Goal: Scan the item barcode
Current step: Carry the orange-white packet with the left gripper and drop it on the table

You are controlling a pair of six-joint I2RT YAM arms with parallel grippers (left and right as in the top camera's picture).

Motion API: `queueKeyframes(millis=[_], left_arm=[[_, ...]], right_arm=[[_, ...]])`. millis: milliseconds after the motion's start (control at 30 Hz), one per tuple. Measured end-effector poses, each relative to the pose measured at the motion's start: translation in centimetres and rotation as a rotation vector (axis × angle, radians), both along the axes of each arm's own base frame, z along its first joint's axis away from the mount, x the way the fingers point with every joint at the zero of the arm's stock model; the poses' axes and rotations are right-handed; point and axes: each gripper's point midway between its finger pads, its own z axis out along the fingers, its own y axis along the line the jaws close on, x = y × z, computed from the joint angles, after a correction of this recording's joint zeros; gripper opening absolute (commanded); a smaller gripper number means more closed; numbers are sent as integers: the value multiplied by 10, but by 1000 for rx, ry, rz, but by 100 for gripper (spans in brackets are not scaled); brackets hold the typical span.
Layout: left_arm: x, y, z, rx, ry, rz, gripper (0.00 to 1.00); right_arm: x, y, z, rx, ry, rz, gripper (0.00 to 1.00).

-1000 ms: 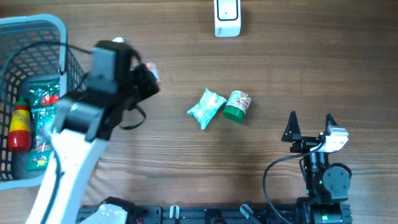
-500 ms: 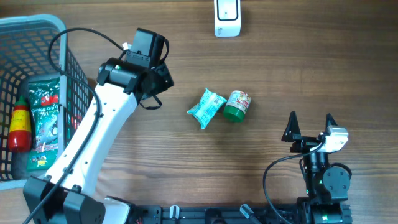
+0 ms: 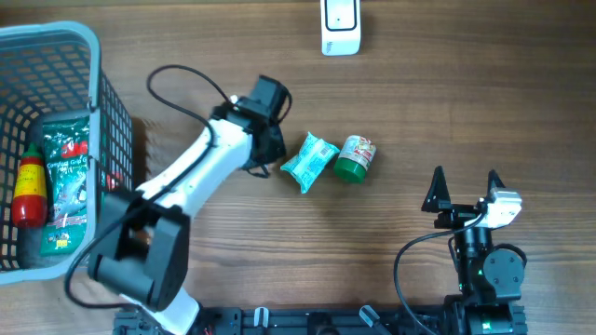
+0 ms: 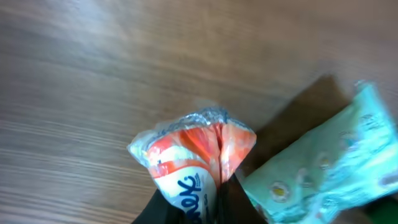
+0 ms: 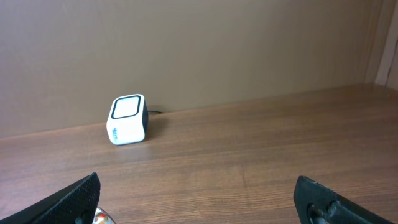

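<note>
Left arm (image 3: pixel 200 172) is reaching across the middle of the counter (image 3: pixel 447 93). Left jaws are clenching the crimped end of an orange-and-white packet (image 4: pixel 193 155), clear in the left wrist view. That packet is sitting just beside the left end of a teal packet (image 3: pixel 309 161); can't tell if they're touching, or if the held one is resting on the wood.

Teal packet is lying tilted, with a green-lidded jar (image 3: pixel 354 156) on its side right against its right end. Those two are standing between the left jaws and the right half of the counter.

Scanner (image 3: pixel 340 26) is standing at the far edge, well apart from the packets, with bare wood running between them. Its window is facing the near side in the right wrist view.

Right arm (image 3: pixel 475 251) is sitting at the near right corner. Right jaws are spread wide, gripping nothing, pointing at the far edge, with open wood around them.

Basket (image 3: pixel 56 33) is taking up the left edge, holding a red sauce bottle (image 3: pixel 29 191) and a green packet (image 3: pixel 67 172). The left arm's cable (image 3: pixel 186 79) is looping near the basket's right wall.
</note>
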Motion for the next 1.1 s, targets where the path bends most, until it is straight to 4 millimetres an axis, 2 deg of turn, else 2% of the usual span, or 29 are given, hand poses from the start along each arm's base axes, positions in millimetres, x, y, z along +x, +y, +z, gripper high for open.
queueKeyframes(millis=[33,67,167,200,267,333,400,467,567,667,767,967,1000,1067,1100], left_arm=[[-6,-2,-10,2,21,-10,4],[-12,-4,-18,-1,46,-19,9],[-25,-11,-29,-24,97,-42,58],[-28,-15,-29,-37,104,-49,84],[-31,-21,-29,-62,116,-63,100],[-35,-26,-28,-89,137,-69,100],[-36,-31,-18,-114,156,-70,100],[-30,-36,0,-129,137,-75,100],[-17,-35,47,-144,53,-72,100],[-3,-21,107,-177,-94,-40,100],[6,9,155,-169,-246,29,100],[10,76,228,-83,-522,71,100],[12,89,246,-62,-596,77,100],[11,129,294,29,-782,127,100],[10,144,311,67,-847,165,100]], right_arm=[[0,0,0,0,0,0,100],[0,0,0,0,0,0,100],[0,0,0,0,0,0,100],[0,0,0,0,0,0,100],[0,0,0,0,0,0,100],[0,0,0,0,0,0,100],[0,0,0,0,0,0,100],[0,0,0,0,0,0,100],[0,0,0,0,0,0,100],[0,0,0,0,0,0,100],[0,0,0,0,0,0,100],[0,0,0,0,0,0,100],[0,0,0,0,0,0,100],[0,0,0,0,0,0,100],[0,0,0,0,0,0,100]])
